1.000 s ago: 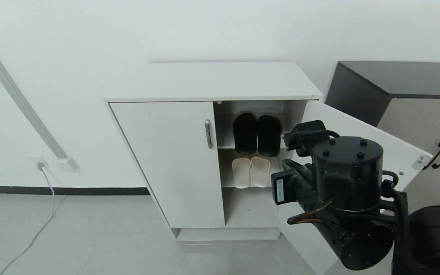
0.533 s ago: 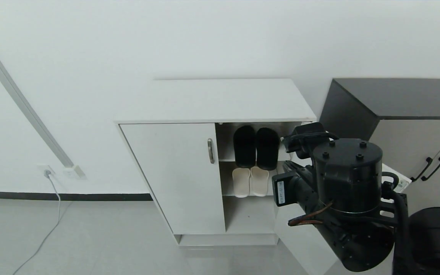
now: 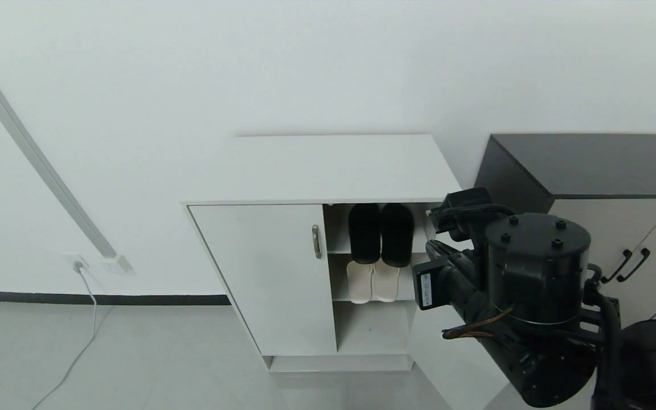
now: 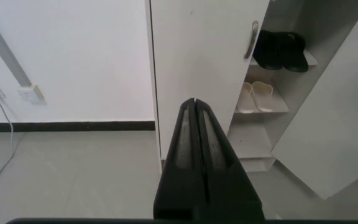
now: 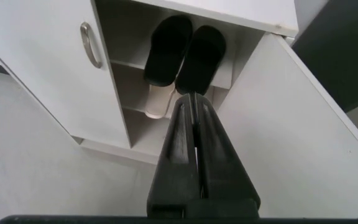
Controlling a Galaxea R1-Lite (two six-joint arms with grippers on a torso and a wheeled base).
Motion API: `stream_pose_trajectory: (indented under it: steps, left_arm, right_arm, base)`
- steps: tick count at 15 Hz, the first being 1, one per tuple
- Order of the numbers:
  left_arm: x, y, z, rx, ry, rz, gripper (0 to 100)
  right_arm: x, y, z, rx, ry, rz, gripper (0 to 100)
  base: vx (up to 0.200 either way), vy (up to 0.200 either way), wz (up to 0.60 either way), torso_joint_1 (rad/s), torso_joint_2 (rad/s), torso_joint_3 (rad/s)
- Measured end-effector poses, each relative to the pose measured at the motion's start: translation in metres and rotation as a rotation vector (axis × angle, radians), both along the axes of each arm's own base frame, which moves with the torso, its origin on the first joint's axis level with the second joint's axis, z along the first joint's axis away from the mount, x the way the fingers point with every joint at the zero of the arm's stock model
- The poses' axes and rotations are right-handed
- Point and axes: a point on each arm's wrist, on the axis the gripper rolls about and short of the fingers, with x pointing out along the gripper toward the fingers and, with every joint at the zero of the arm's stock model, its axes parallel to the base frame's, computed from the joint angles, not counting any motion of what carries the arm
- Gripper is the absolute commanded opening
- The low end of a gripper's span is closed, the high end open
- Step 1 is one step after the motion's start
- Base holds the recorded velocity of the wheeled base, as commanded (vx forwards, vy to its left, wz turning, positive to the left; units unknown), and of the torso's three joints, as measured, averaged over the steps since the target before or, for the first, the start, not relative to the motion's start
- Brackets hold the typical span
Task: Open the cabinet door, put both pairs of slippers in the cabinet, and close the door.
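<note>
The white cabinet [image 3: 328, 171] stands against the wall with its left door [image 3: 265, 273] closed and its right door [image 3: 447, 353] swung open. Inside, the black slippers [image 3: 381, 233] lie on the upper shelf and the white slippers [image 3: 372, 282] on the shelf below. My right arm [image 3: 533, 273] hangs in front of the open door. Its gripper [image 5: 191, 99] is shut and empty, short of the black slippers [image 5: 185, 53] and the white pair [image 5: 160, 102]. My left gripper [image 4: 194, 106] is shut on nothing, back from the closed door's handle [image 4: 252, 39], with bare floor under it.
A dark-topped grey cabinet [image 3: 590, 165] with black handles [image 3: 624, 265] stands close on the right of the open door. A wall socket [image 3: 80, 265] with a cable trailing over the floor is on the left. Open floor lies before the cabinet.
The head view has drawn back, so the cabinet looks smaller and lower. Both pairs of slippers stay on their shelves. The right arm keeps about the same place in the picture.
</note>
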Motion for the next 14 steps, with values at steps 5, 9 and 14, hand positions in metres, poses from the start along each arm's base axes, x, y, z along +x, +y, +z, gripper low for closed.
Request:
stream_pose_trajectory:
  steps: [5, 9, 14]
  left_arm:
    - [0.0000, 0.0000, 0.0000, -0.001, 0.000, 0.000, 0]
    - [0.0000, 0.0000, 0.0002, -0.001, -0.001, 0.000, 0]
    - [0.0000, 0.0000, 0.0001, -0.001, 0.000, 0.000, 0]
  right_arm:
    - [-0.0008, -0.0005, -0.0027, -0.007, 0.008, 0.014, 0]
    - [-0.0018, -0.0011, -0.0059, -0.014, 0.017, 0.025, 0]
    - [-0.0015, -0.0015, -0.0056, -0.013, 0.016, 0.023, 0]
  base:
    - [0.000, 0.000, 0.00, 0.000, 0.00, 0.000]
    - [0.000, 0.000, -0.45, 0.003, 0.00, 0.002]
    - [0.000, 0.000, -0.60, 0.007, 0.00, 0.000]
